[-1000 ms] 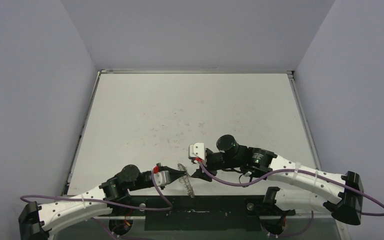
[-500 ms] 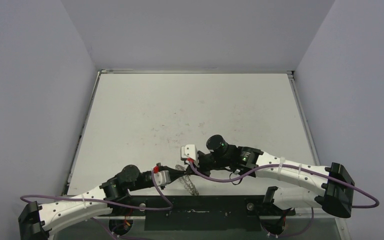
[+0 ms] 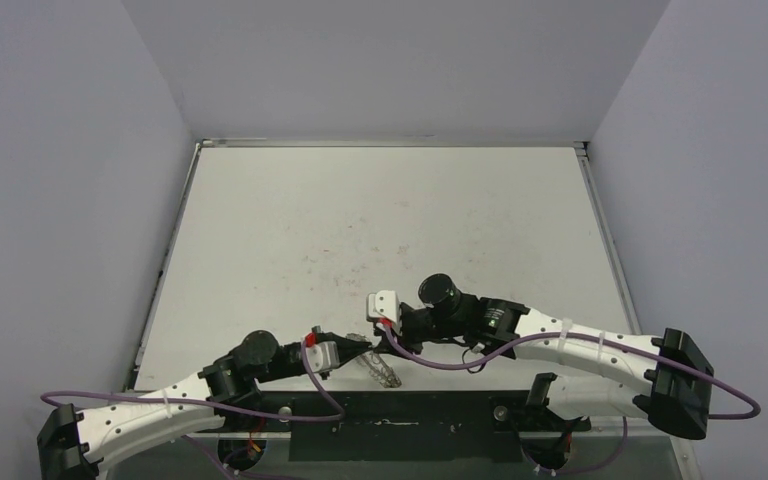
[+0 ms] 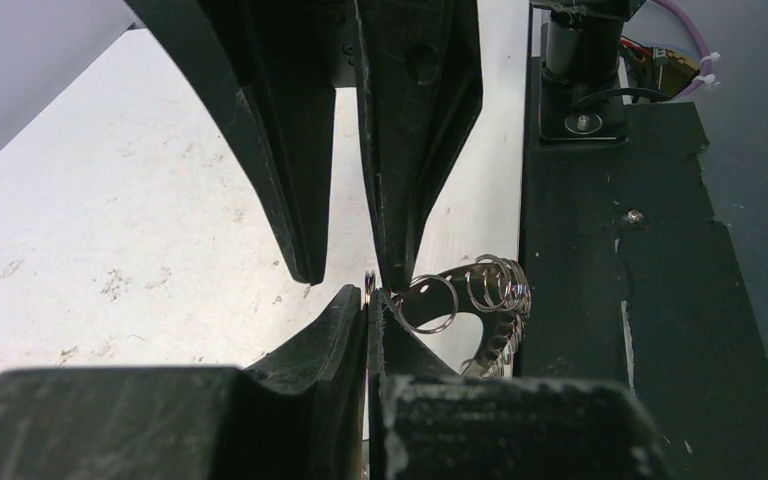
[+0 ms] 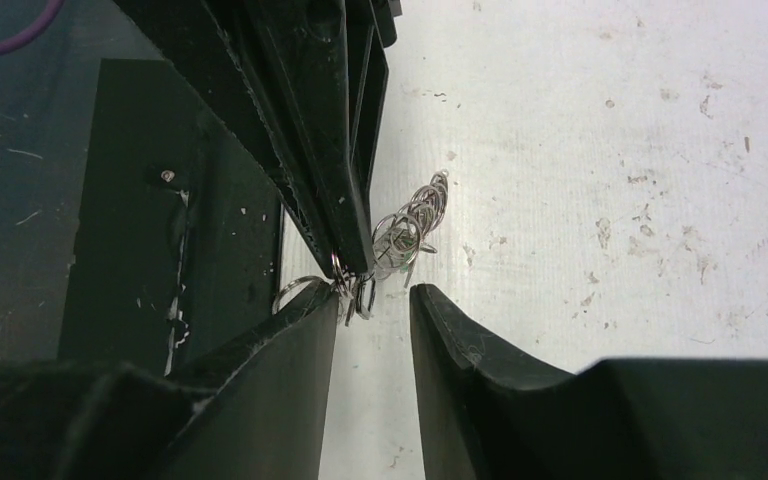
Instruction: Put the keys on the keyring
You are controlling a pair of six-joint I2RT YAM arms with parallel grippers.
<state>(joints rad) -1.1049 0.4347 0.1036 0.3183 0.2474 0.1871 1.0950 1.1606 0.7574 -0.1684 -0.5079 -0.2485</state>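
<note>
My left gripper [image 4: 370, 295] is shut on one thin wire loop of the keyring [image 4: 485, 295]. The rest of the silvery fringed ring hangs to its right, over the table's near edge. In the top view the keyring [image 3: 382, 369] dangles just right of my left gripper [image 3: 362, 349]. My right gripper [image 5: 375, 300] is open, tip to tip with the left gripper [image 5: 345, 262], and its left finger touches the loops [image 5: 410, 215]. Silvery wire loops hang at that tip. The key itself is not clear.
The black base plate [image 4: 650, 260] with its screws and arm mounts lies just right of the keyring along the table's near edge. The scuffed white table [image 3: 380, 220] stretches away behind, enclosed by pale walls. Purple cables [image 3: 430, 362] loop near both wrists.
My right gripper moved left toward the left gripper's tip and settled there. The hanging keyring swung and now lies shorter and more slanted. The left arm barely moved.
</note>
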